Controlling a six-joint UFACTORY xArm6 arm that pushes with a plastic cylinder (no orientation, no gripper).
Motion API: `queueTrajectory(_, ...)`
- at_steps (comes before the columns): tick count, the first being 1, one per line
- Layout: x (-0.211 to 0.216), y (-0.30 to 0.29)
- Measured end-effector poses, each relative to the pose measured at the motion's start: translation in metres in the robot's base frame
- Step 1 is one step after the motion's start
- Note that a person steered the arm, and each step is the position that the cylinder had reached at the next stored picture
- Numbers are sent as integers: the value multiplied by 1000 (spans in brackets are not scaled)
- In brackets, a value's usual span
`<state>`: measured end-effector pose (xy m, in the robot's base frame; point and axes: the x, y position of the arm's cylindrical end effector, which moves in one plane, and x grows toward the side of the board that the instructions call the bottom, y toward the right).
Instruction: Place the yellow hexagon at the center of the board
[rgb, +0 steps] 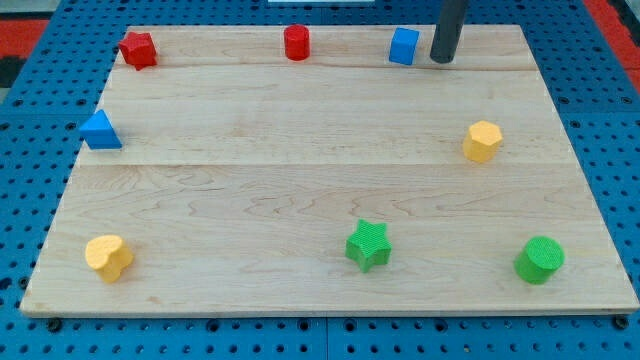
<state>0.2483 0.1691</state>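
Observation:
The yellow hexagon (482, 140) sits on the wooden board (300, 160) at the view's right, a little above mid-height. My tip (441, 59) rests near the board's top edge, just right of the blue cube (404, 46). The tip is above and slightly left of the yellow hexagon, well apart from it. The rod rises out of the view's top.
A red star-like block (138, 49) lies at top left and a red cylinder (296, 43) at top centre. A blue triangle (100, 131) is at the left edge. A yellow heart-like block (108, 257), a green star (368, 246) and a green cylinder (540, 260) lie along the bottom.

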Motion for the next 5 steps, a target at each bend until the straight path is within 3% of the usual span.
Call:
queueTrajectory(2,1,42)
queueTrajectory(3,60,32)
queueTrajectory(5,75,59)
